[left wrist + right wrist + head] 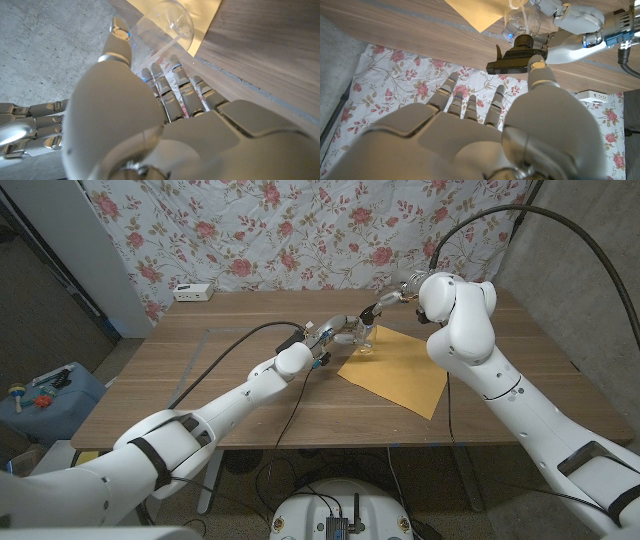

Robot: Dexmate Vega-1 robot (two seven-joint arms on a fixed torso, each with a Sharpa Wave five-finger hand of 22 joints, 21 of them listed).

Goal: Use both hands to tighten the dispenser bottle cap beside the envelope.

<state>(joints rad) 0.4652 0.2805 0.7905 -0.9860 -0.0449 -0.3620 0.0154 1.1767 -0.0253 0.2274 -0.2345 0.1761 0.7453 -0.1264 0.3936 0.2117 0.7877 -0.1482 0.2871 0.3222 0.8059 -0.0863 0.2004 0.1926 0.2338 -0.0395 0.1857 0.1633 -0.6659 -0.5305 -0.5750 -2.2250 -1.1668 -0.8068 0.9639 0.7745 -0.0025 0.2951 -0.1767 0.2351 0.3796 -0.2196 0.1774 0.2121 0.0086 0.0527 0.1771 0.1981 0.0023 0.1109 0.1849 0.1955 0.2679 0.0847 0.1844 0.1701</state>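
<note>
Left hand [150, 115] around bottle [165, 25]

This is a makeshift robotics lab, not anybody's home. A plain wooden table [250, 370] stands on a bare concrete floor [110, 365], and a wrinkled floral bedsheet [300, 230] is hung up as a backdrop, covering the wall behind it. To the right there's raw grey concrete wall [570, 240], unfinished. Thick black cables [560, 225] loop through the air and more trail off the table edge to the floor. A small white power box [194, 292] sits at the table's far edge. Off to the left, a blue case [50, 395] with hand tools lying on top sits on the floor.
</note>
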